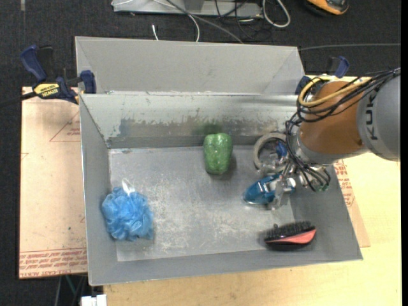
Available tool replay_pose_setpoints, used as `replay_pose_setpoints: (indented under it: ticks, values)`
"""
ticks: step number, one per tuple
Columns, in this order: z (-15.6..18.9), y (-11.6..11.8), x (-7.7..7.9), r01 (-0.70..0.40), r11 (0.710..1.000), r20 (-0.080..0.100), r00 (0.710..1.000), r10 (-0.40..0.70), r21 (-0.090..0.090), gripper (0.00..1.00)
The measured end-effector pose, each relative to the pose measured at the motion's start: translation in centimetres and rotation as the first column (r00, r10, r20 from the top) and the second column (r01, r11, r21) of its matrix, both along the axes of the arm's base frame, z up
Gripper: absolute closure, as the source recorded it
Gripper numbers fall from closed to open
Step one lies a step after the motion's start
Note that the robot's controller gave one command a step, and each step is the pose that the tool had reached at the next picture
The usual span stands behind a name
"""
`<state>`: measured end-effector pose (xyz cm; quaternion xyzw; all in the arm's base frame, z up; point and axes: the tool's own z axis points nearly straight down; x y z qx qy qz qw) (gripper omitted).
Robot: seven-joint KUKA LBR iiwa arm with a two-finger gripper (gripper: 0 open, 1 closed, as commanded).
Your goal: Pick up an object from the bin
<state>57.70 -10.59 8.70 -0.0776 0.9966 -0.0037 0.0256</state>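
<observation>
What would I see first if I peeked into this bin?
The orange-covered robot arm reaches in from the right, its end effector down at a small shiny blue thing on the right side of the grey metal bin. A fluffy blue mesh sponge sits near the front left corner, a lumpy green object by the back wall, and a black brush with a red edge at front right.

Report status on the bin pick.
Pincer low, right side of bin, at small blue thing. Black-red brush nearby. Green lump, blue pouf well apart.
</observation>
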Motion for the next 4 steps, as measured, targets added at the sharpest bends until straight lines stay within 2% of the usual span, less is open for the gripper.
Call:
replay_pose_setpoints:
  ticks: [1,2,3,4]
  values:
    - [0.2,0.4,-0.2,0.013,1.000,-0.002,1.000,-0.013,0.002,1.00]
    - [0.2,-0.2,-1.5,0.011,1.000,-0.001,1.000,-0.011,0.002,1.00]
    - [1.1,0.9,-1.4,0.009,1.000,-0.003,1.000,-0.009,0.005,1.00]
    - [0.0,0.2,-3.2,0.020,1.000,0.007,1.000,-0.020,0.006,1.00]
